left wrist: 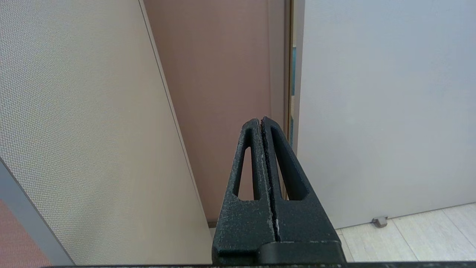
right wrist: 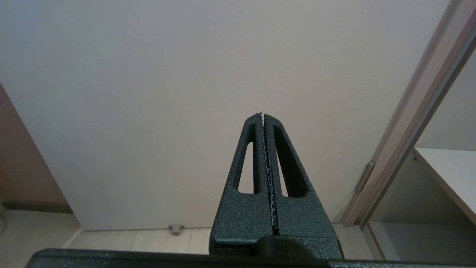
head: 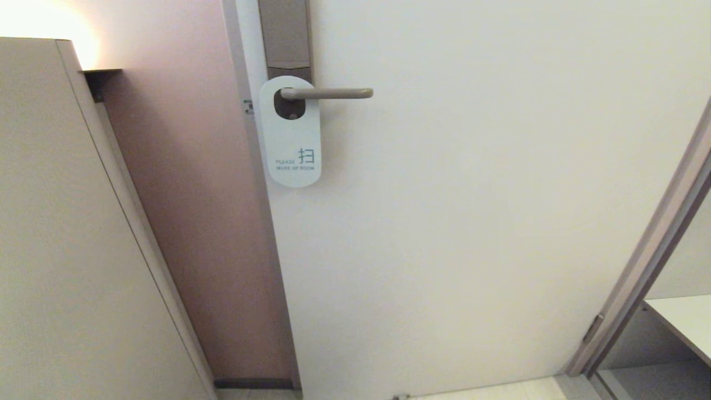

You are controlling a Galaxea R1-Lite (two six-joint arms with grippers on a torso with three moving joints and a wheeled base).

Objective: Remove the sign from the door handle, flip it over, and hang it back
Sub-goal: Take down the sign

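Both hands, left hand (left wrist: 261, 121) and right hand (right wrist: 263, 115), closed, empty.

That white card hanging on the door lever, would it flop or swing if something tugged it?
The flat white hanger card probably stays fairly stiff: it hangs straight. It looks thin, so likely light. Held only by its oval hole over the slim metal lever, it would likely swing when nudged.

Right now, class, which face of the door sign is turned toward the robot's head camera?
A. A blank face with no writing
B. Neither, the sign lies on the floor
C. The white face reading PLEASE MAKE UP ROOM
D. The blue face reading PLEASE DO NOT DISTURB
C: the sign hangs by its oval hole on the door handle, its white face out with the words PLEASE MAKE UP ROOM.
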